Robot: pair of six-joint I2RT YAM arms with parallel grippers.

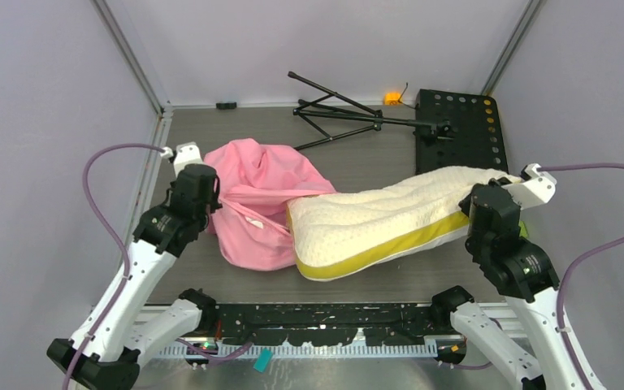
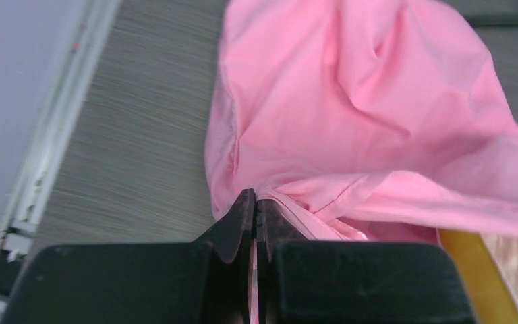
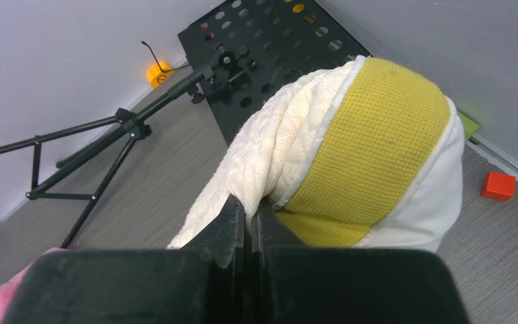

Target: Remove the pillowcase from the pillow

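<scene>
**Floppy pink sack, puffy pillow**

The left tool (image 2: 255,208) is shut tight on a fold of the pillowcase (image 1: 260,191), left of the middle in the top view. The right tool (image 3: 246,210) pinches the pillow (image 1: 374,223) by its corner, on the right. The pillowcase looks thin, light and slippery, so the thick hem is the best place to hold it. The pillow looks squishy and bulky. Farther back on the worktop (image 1: 357,162) lies a black stand (image 1: 341,114).

Both arms reached inward, the left gripper (image 2: 255,202) clamped on the pillowcase (image 2: 351,101), the right gripper (image 3: 246,206) on the pillow (image 3: 378,135).
</scene>
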